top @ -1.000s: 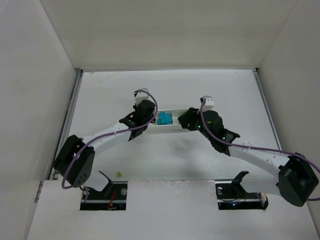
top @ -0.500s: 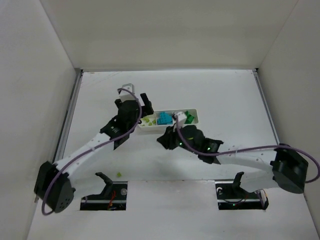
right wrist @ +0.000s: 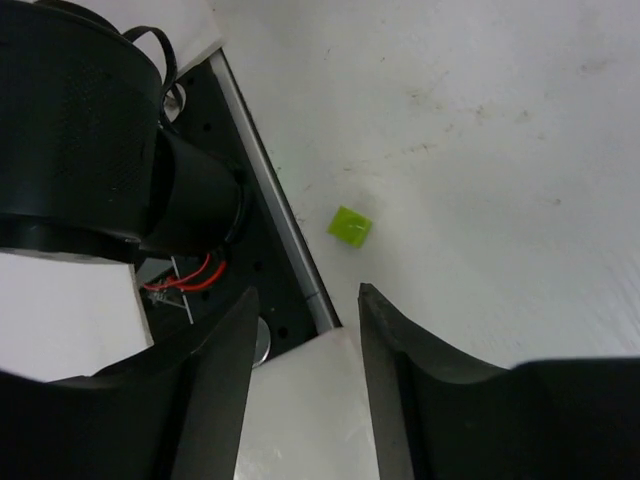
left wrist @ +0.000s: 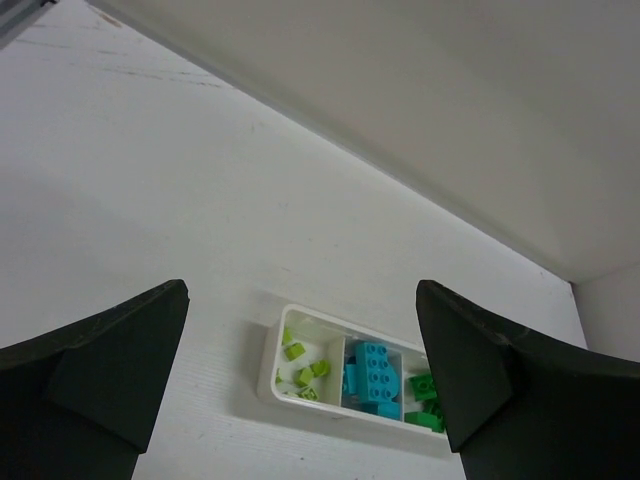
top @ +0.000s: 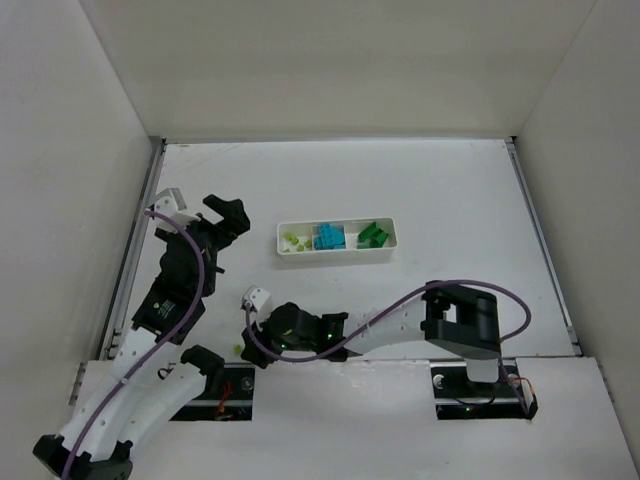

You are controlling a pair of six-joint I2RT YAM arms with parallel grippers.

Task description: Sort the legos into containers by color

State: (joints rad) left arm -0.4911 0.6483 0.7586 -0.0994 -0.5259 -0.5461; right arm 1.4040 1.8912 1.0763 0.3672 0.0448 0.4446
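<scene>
**A:** Legos, sorted lot: where are they?
**B:** In the white tray (top: pixel 338 251), just right of centre in the top view, on the table (top: pixel 450 190). Left compartment: pale yellow-green bricks (top: pixel 295 240). Middle compartment: cyan-blue bricks (top: pixel 329 237). Right compartment: dark green bricks (top: pixel 372 235).

**A:** Any loose stock?
**B:** One item, a loose yellow-green brick (right wrist: pixel 350 225). It lies flat on the table at the lower left of the top view, well apart from the tray and just beside the edge of a black mounting plate (right wrist: pixel 262 262).

**A:** Right gripper (right wrist: pixel 303 300)?
**B:** Its tips point at the loose brick and stop just short of it, not touching. The jaws are partly open, with nothing between them.

**A:** Left gripper (left wrist: pixel 300 300)?
**B:** It sits at the left of the top view, well apart from the tray and facing it. The jaws are spread wide and hold nothing.
</scene>
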